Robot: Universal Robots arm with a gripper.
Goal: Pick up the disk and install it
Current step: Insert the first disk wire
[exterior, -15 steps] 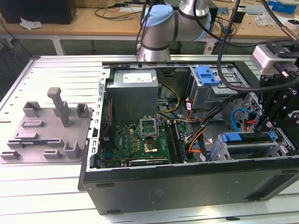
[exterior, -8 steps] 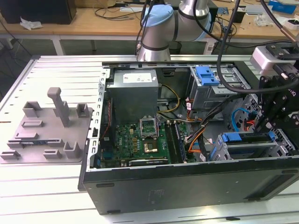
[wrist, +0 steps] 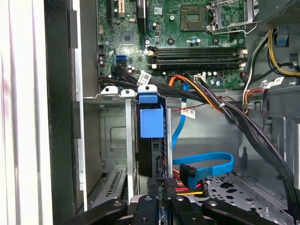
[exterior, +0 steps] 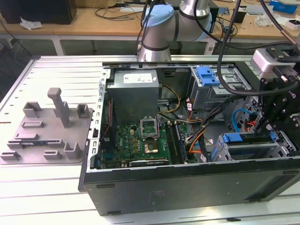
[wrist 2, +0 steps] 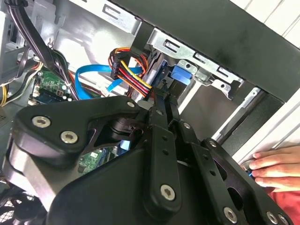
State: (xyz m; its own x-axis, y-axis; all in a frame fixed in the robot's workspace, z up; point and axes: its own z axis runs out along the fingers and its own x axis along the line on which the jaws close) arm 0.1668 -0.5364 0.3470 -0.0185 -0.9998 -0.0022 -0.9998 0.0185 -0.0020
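The white slatted surface point(exterior: 51, 197) carries an open black computer case point(exterior: 187, 187), lying with its inside facing up. The robot arm point(exterior: 161, 28) reaches in from the far side, and its black wrist assembly hangs over the case at the exterior view's right. Inside the case, a grey power-supply box point(exterior: 133, 93) sits at the far side, with the green motherboard point(exterior: 140, 143) nearer the camera and bundles of black, orange and yellow cables point(exterior: 197, 136) running to the exterior view's right of it. On the surface at the exterior view's left stands a grey fixture plate point(exterior: 44, 133) with upright pegs.

The disk point(wrist: 152, 140) stands on edge in a slot of the metal drive cage point(wrist: 115, 136) near the case's black wall, its blue carrier tab at the top end in the first wrist view; the exterior view shows the blue frame point(exterior: 248, 137) along the cage. The gripper point(wrist: 161, 199) sits right at the disk's near end, its black fingers point(wrist 2: 161, 131) drawn close together on the disk's edge. A curled blue flat cable point(wrist: 206, 164) lies just beside the gripper. In the second wrist view, a person's hand point(wrist 2: 276, 168) rests at the edge of the white slatted surface.
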